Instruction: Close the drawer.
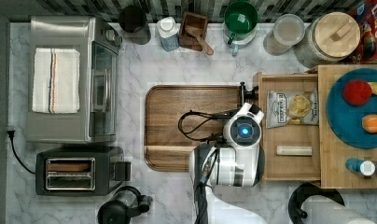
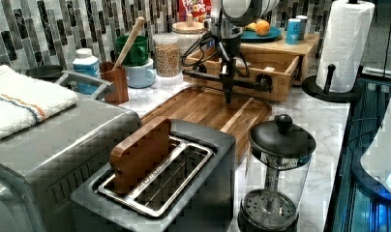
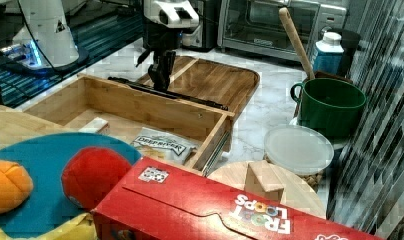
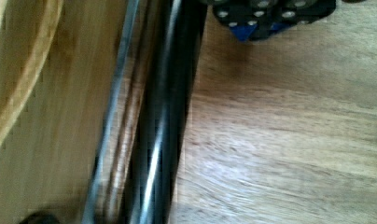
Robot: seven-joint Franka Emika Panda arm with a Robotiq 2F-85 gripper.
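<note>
Hand (image 2: 227, 94) at handle (image 2: 242, 83) of open drawer (image 3: 140, 107), grip unclear; top view shows snack bag (image 1: 291, 108) inside.

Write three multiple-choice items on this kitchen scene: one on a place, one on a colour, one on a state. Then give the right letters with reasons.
1. Where does the crinkled chip bag lie?
A. inside the open light bamboo-wood drawer
B. on the dark walnut cutting board
C. in the black toaster

2. What colour is the round plate holding the fruit?
A. white
B. blue
C. yellow

3. What state is the drawer in?
A. shut
B. pulled out
C. lifted off the counter

Key: 1 A, the top view shows the bag on the drawer's floor. 2 B, the plate under the fruit is blue. 3 B, the drawer's inside lies exposed, its long black bar handle over the board's edge, with the robot's claw beside it.
</note>
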